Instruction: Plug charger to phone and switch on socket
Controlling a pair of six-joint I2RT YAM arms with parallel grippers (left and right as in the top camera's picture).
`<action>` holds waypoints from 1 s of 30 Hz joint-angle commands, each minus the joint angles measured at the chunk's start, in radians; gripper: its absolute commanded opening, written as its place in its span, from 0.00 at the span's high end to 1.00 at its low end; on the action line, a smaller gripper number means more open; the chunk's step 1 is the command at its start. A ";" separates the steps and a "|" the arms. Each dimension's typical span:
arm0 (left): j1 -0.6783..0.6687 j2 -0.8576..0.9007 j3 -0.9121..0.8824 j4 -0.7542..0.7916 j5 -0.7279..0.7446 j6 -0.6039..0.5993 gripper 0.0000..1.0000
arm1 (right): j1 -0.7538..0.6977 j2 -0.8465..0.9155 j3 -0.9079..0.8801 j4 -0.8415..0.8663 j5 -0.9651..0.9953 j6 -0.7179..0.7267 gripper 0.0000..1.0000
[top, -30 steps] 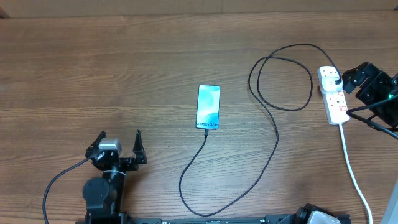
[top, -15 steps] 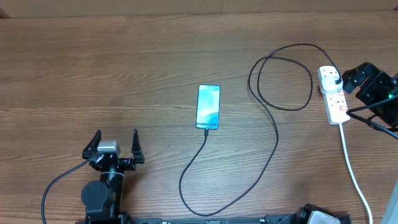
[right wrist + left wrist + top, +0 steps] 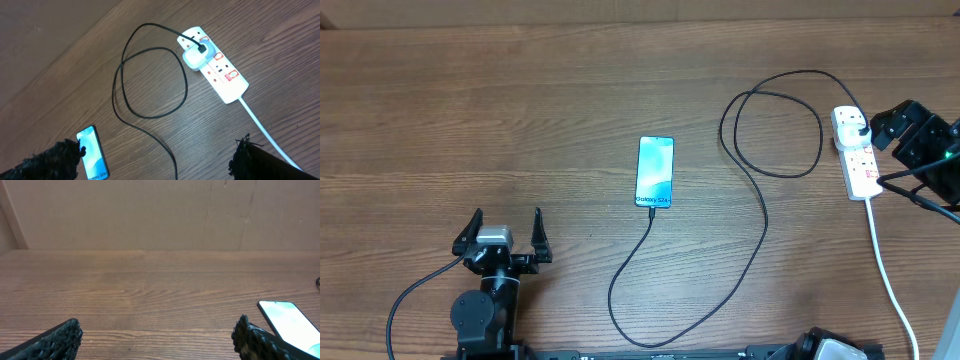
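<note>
Overhead: the phone [image 3: 655,172] lies flat at mid-frame, slim and dark-edged, its pale blue screen lit and facing up, with small text at the lower end. The charger [image 3: 765,225], a thin black cable, meets that lower end, sweeps down toward the bottom edge, climbs right, curls into a loop at upper right and ends at the socket [image 3: 858,160]. The socket is a white strip with red marks at the right side, its white cord [image 3: 890,280] trailing to the lower right. The left gripper [image 3: 503,237] sits at lower left with jaws wide apart, holding nothing, well away from the phone. The right arm [image 3: 920,140] is just beside the socket at the right edge. Left wrist: bare table [image 3: 150,290], with the phone at lower right. Right wrist: the right gripper [image 3: 152,161] has its jaws spread and empty; the socket is at upper right with the cable's pale adapter [image 3: 196,56] plugged in, the loop at centre, the phone at lower left.
</note>
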 commanded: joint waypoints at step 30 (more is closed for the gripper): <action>0.005 -0.011 -0.003 -0.003 -0.007 0.019 0.00 | 0.329 -0.571 -1.186 1.594 -0.087 0.003 0.00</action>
